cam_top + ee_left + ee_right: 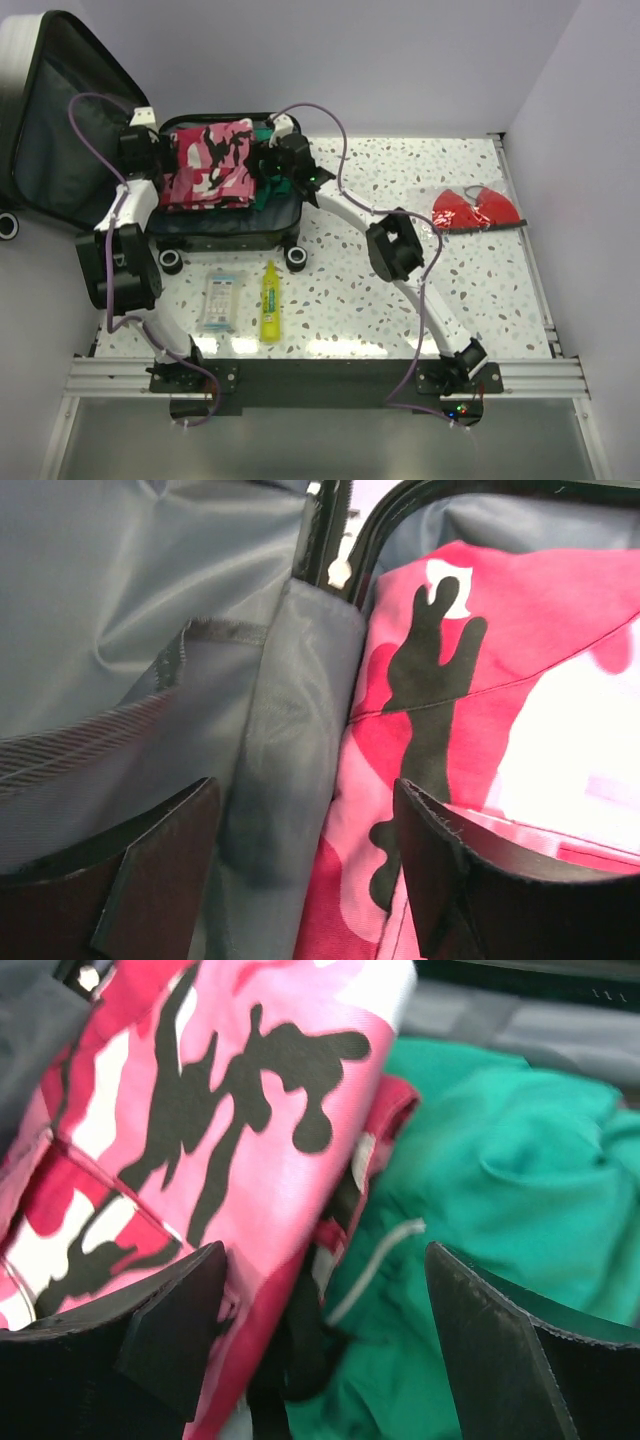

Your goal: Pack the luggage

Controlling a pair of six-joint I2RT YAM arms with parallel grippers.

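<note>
The luggage lies open at the back left, its dark grey lined lid standing up to the left. A pink camouflage garment lies in it over a green garment. My left gripper is open at the garment's left edge, by the grey lining; the pink cloth fills the right of that view. My right gripper is open over the pink garment's right edge and the green garment with its white drawstring.
On the table in front of the suitcase lie a clear packet and a yellow bottle. A red object in clear wrap lies at the right. The suitcase's black wheels face the front.
</note>
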